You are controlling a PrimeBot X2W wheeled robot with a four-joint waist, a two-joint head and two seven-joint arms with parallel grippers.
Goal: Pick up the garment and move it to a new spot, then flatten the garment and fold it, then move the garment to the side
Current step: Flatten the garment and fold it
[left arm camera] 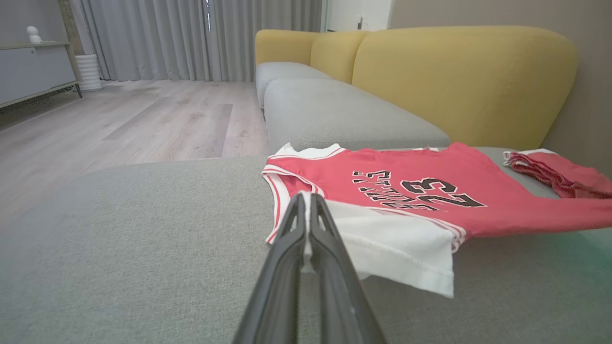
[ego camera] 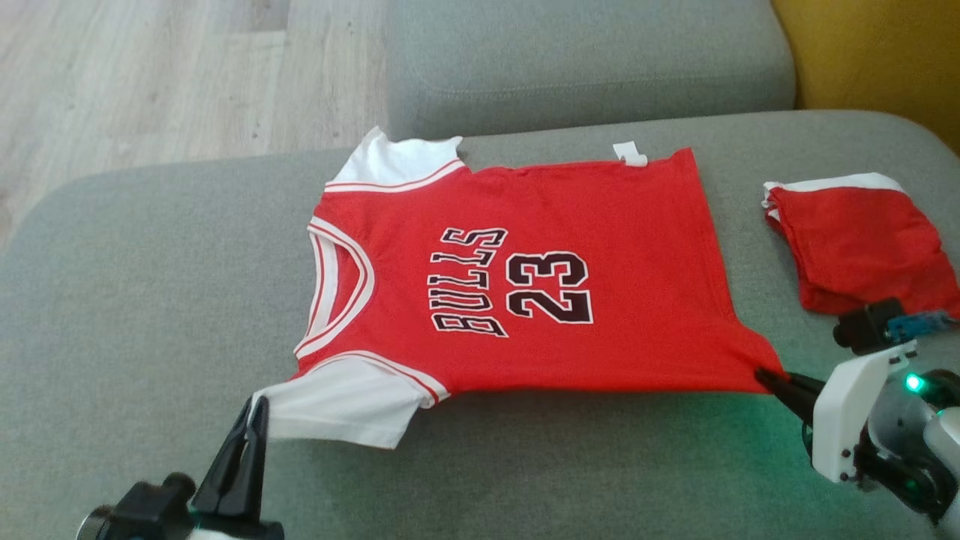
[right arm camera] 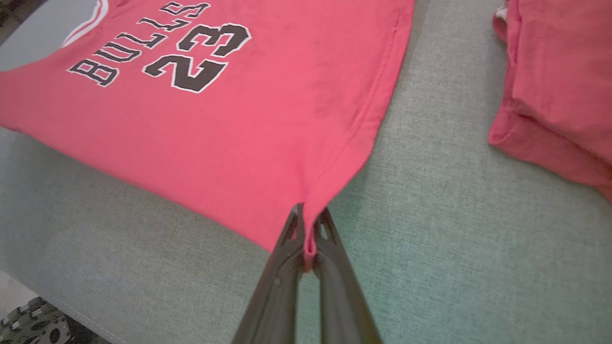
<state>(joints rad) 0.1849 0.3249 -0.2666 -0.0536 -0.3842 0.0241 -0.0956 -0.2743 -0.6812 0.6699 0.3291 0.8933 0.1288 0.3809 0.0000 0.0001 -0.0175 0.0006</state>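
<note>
**Both grippers pinch the jersey's near edge, ready to fold**

The left gripper [left arm camera: 306,198] has its two dark fingers pressed together on the outer edge of the white near sleeve [ego camera: 337,409]. A sliver of white cloth shows between them in the left wrist view. The right gripper [right arm camera: 306,229] is clamped the same way, with the near hem corner [right arm camera: 318,191] bunched red between its tips. Between the two grips the near side edge runs fairly taut. It seems raised slightly off the grey fabric cushion [ego camera: 150,300], with a shadow beneath it.

The red short-sleeved jersey with white sleeves and black "BULLS 23" print [ego camera: 622,225] lies spread, print up, in the middle of that cushion. Its neckline points to the robot's left and its hem to the right. The long axis therefore runs left to right across the head view, with the gripped points at either end of its near side. The far sleeve and far edge rest flat.

Beyond the hem, apart from it, a folded red garment with white trim [ego camera: 862,247] sits on the same cushion.

Flattening looks about done, so this is probably the start of the fold, though it could be a last smoothing tug. The next move calls for both arms to rise together and carry the near edge over toward the far one. They should keep equal height and spacing so the crease follows the long axis. An uneven pull would likely skew the cloth.
</note>
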